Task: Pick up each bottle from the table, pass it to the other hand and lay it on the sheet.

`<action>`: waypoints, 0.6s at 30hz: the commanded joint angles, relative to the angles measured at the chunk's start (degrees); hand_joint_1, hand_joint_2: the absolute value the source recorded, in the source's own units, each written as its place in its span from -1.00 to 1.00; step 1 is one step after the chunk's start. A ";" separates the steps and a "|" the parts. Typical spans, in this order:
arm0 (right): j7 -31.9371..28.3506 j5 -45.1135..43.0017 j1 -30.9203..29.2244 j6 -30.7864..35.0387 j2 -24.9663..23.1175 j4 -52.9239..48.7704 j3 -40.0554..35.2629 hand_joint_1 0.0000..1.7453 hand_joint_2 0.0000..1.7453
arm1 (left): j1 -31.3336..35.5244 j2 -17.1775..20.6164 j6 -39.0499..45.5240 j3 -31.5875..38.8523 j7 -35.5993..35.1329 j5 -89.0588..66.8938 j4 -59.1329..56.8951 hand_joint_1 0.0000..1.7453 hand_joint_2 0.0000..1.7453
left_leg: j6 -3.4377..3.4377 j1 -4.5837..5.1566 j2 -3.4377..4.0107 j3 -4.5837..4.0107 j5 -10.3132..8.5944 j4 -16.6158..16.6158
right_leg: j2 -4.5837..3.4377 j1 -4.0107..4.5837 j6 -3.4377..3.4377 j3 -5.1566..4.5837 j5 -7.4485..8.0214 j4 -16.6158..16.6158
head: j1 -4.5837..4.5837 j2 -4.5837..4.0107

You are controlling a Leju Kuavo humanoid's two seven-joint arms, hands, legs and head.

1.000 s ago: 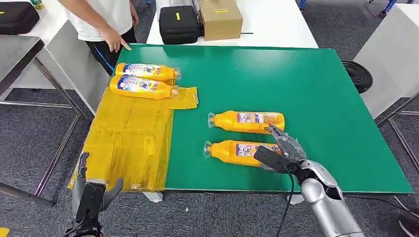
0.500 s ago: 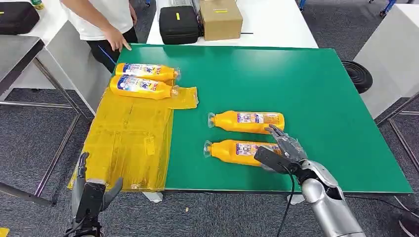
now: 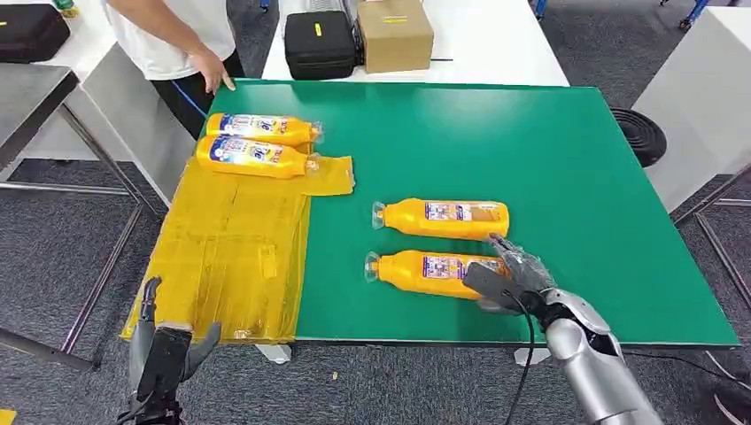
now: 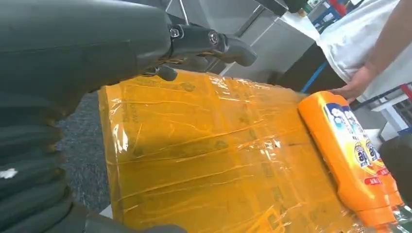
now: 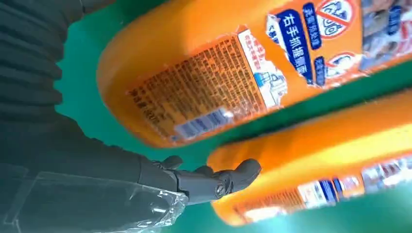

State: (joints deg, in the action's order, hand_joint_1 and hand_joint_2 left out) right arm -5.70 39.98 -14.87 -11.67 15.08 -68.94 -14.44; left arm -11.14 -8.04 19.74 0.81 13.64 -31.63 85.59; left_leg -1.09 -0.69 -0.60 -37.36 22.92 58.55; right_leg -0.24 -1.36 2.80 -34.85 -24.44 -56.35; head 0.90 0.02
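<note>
Right hand (image 3: 512, 276): fingers apart, at the base of the near orange bottle (image 3: 425, 271), by the table's front edge (image 3: 407, 339).
Left hand (image 3: 164, 350): fingers spread, holding nothing, below the yellow sheet (image 3: 230, 257).
Sheet's far end: two bottles (image 3: 255, 142).

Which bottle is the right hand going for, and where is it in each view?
Head view: the nearer bottle on the green table, base end under the right hand.
Right wrist view: the bottle past the fingers.
Left wrist view: not in it.
Shared landmark: its printed label.
</note>
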 commanded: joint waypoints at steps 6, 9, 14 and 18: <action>-0.31 0.22 -9.42 0.06 -2.24 16.19 -6.15 -1.00 1.00 | -0.11 0.31 0.67 0.96 -0.14 0.29 -4.07 -1.00 1.00 | 0.01 -0.02 0.21 0.35 0.11 -0.07 | -0.15 0.05 -0.14 0.32 -0.04 0.10 | 0.02 0.00; -1.00 -0.80 -11.69 0.22 -1.99 18.83 -7.73 -1.00 1.00 | -0.05 0.13 0.59 1.65 0.29 0.55 -4.51 -1.00 1.00 | 0.02 -0.01 0.25 0.45 0.12 -0.08 | -0.18 0.05 -0.18 0.39 -0.05 0.10 | 0.00 0.00; -1.15 -1.25 -14.16 0.55 -2.25 20.58 -9.04 -1.00 1.00 | 0.38 0.07 0.37 1.43 0.60 0.92 -4.73 -1.00 1.00 | 0.02 0.00 0.15 0.30 0.05 -0.07 | -0.10 0.02 -0.14 0.24 -0.01 0.07 | 0.02 0.00; -1.11 -1.23 -15.18 -0.08 -2.28 20.93 -9.86 -1.00 1.00 | 0.48 0.03 0.55 1.24 0.54 1.07 -4.42 -1.00 1.00 | 0.00 -0.01 0.24 0.40 0.09 -0.04 | -0.16 0.04 -0.19 0.34 -0.05 0.05 | 0.00 0.00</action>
State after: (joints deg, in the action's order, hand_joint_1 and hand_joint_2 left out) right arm -6.69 38.86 -24.84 -11.32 13.88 -55.27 -20.15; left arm -11.88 -8.07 20.44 1.11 14.25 -30.93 84.11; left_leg -1.12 -0.69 -0.60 -37.33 22.86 58.55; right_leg -0.24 -1.36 2.80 -34.82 -24.41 -56.36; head 0.90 0.02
